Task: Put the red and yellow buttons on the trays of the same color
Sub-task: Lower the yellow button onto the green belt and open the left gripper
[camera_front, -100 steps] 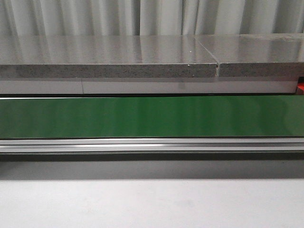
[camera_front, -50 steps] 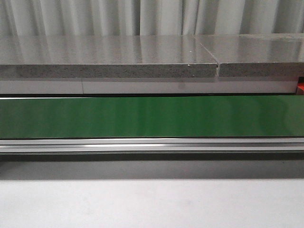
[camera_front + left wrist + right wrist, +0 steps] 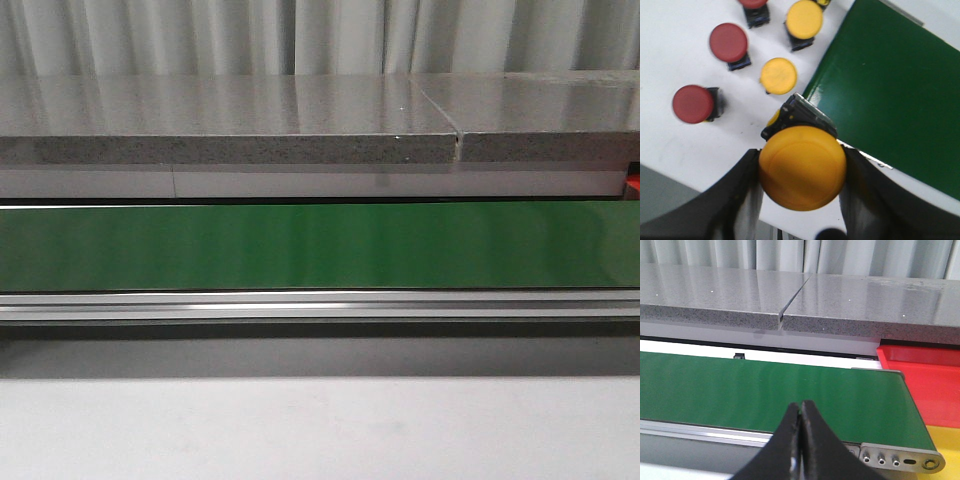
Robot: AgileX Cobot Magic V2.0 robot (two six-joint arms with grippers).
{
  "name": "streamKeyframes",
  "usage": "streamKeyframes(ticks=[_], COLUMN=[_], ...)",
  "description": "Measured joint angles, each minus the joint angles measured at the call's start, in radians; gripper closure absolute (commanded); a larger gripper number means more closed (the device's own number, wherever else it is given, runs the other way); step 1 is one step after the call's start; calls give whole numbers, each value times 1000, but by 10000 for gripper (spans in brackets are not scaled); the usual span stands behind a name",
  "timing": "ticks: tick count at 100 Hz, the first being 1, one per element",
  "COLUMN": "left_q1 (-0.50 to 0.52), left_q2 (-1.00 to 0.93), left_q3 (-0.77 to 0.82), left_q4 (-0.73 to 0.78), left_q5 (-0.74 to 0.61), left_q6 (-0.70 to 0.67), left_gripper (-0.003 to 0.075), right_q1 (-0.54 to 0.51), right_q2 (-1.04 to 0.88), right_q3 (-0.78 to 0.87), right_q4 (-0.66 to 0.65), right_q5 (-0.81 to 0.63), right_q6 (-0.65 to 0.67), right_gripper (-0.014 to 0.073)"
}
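In the left wrist view my left gripper (image 3: 802,170) is shut on a yellow button (image 3: 802,167), held above the white table close to the green belt (image 3: 890,90). Below it on the table stand two more yellow buttons (image 3: 779,75) (image 3: 804,19) and several red buttons (image 3: 692,104) (image 3: 728,42). My right gripper (image 3: 801,407) is shut with nothing in it, poised over the near edge of the belt (image 3: 765,395). The red tray (image 3: 925,375) lies past the belt's end, with a corner of the yellow tray (image 3: 947,440) in front of it. No gripper shows in the front view.
The green conveyor belt (image 3: 320,245) runs across the front view, with an aluminium rail (image 3: 320,305) along its near side. Behind it is a grey speckled stone ledge (image 3: 230,125) and a curtain. The belt's metal end cap (image 3: 902,457) sits beside the trays.
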Motion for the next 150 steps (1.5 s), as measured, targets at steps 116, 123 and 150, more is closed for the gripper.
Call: streamKeyframes(ticks=[116,123,150], left_q1=[-293,-300,-271], left_q2=[377,368,275], left_q3=[-253,-279,-362], left_q4=[39,39,69], left_q5=[-12,-16,-3], left_q6=[17,17,-29], left_gripper=[174,174,174], right_q1=[0,0,0], right_q2=[0,0,0], right_q3=[0,0,0], right_q4=[0,0,0], right_q5=[0,0,0], right_q6=[0,0,0], right_gripper=[659,659,659])
